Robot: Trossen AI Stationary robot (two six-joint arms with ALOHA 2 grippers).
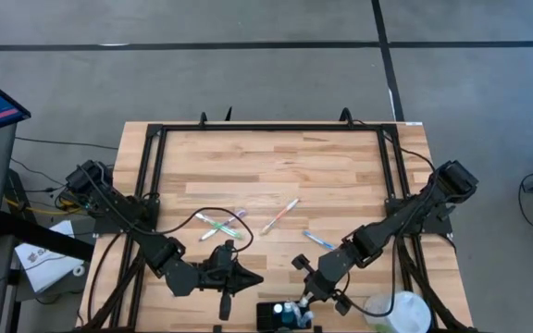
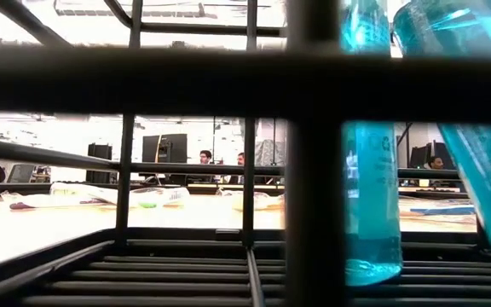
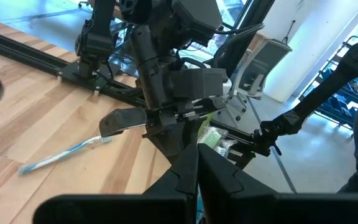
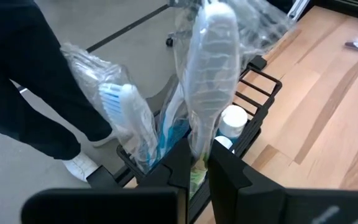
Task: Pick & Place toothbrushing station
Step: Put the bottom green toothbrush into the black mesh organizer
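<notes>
Wood surface under me, w/ loose toothbrushes mid-board. My right gripper has jaws clamped on a wrapped toothbrush, held upright over the black toothbrushing station at the near edge, prob. so it slots in beside the brushes already there. My left gripper waits just beside the station, jaws together.

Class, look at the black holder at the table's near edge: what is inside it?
In the holder: wrapped toothbrushes, one standing, another in the right gripper; two white-capped bottles of blue liquid. Wrappers and gripper hide the holder's bottom from above.
</notes>
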